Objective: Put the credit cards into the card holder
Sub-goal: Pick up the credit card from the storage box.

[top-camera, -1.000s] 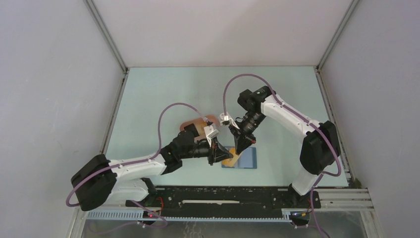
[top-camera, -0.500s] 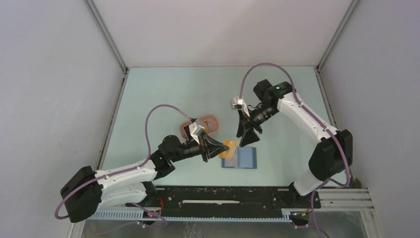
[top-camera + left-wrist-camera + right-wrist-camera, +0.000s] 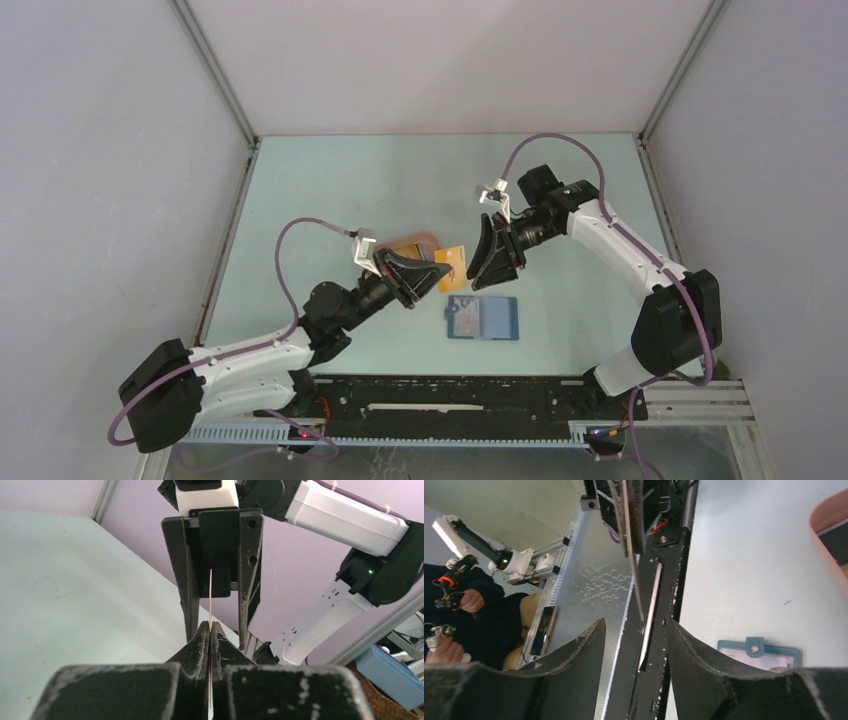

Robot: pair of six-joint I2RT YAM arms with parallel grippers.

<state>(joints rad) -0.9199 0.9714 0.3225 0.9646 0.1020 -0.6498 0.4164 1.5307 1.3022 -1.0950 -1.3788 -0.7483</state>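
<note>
Pale green table [image 3: 330, 190]; salmon-pink tray [image 3: 424, 239] near centre of top view. Person in dark clothes [image 3: 489, 630], lower left of right wrist view. Blue bin [image 3: 395, 672], lower right of left wrist view.

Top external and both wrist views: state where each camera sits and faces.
Top external: above and behind the bases, looking down on the pale-green table; both arms show.
Left wrist: looks along the shut left hand and its thin yellow-orange plastic card into the open right hand.
Right wrist: looks between its own fingers at that card, dark-blue square card holder lower right.
Shared: both wrist views show the card edge-on.
</note>
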